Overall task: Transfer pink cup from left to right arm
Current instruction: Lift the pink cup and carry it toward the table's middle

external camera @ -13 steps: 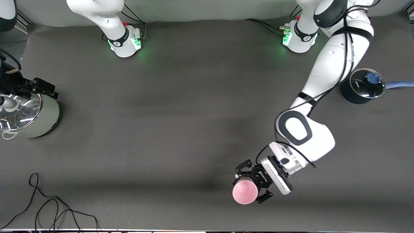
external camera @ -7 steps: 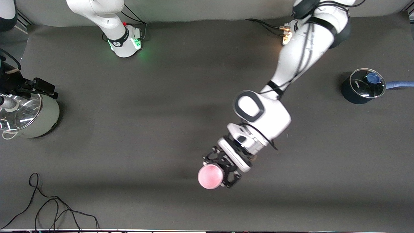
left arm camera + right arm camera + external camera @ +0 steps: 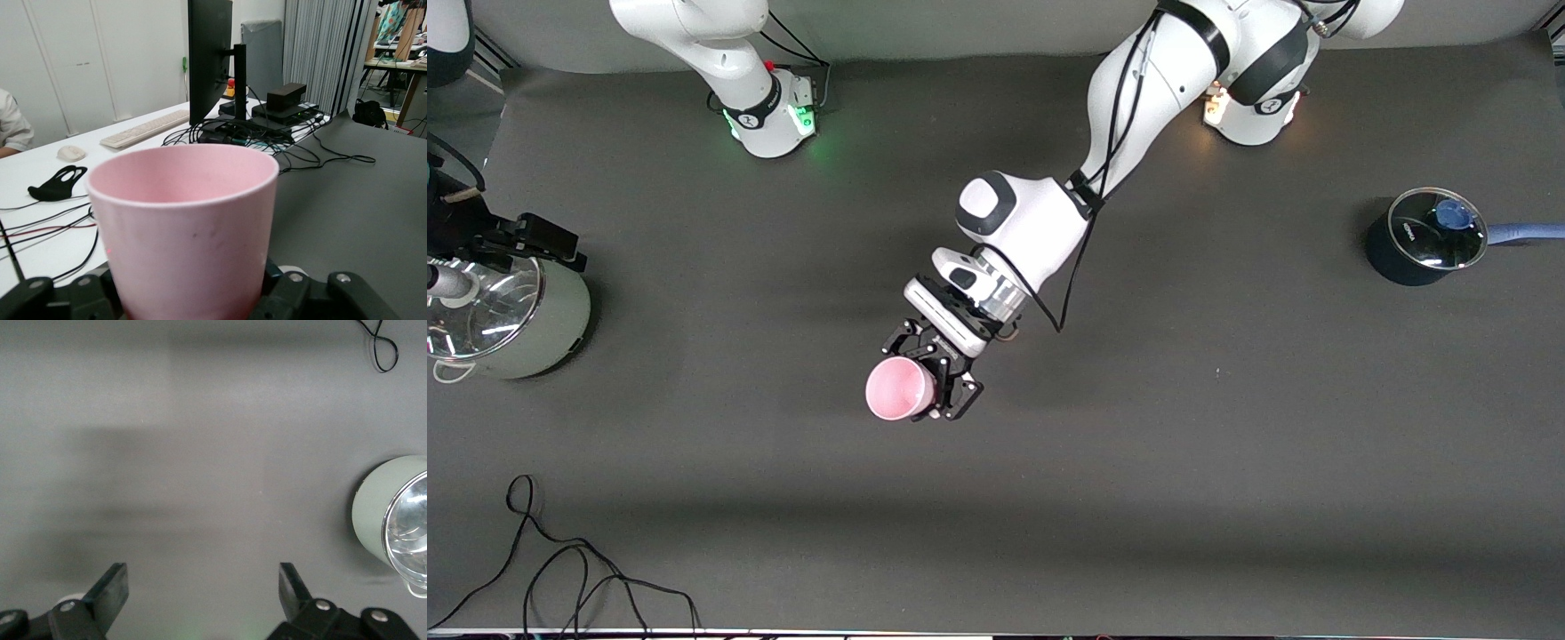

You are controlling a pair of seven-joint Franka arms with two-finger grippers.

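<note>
Since a second ago the left arm has swung in from its own end of the table toward the middle, carrying the pink cup (image 3: pixel 899 389) with it, and the cup now hangs over the middle of the dark table (image 3: pixel 1227 462). Going across the front view from its left edge: the pale green pot (image 3: pixel 534 324) with its shiny glass lid sits at the right arm's end, and the right gripper (image 3: pixel 203 593) waits beside and above it, its 2 fingers spread wide with nothing between them. A loose black cable (image 3: pixel 560 569) lies nearer the front camera. Next comes the left gripper (image 3: pixel 934 378), clamped on the cup's lower wall, mouth tipped toward the front camera. Last, at the left arm's end, stands the dark pot (image 3: pixel 1405 262) with its blue handle.
</note>
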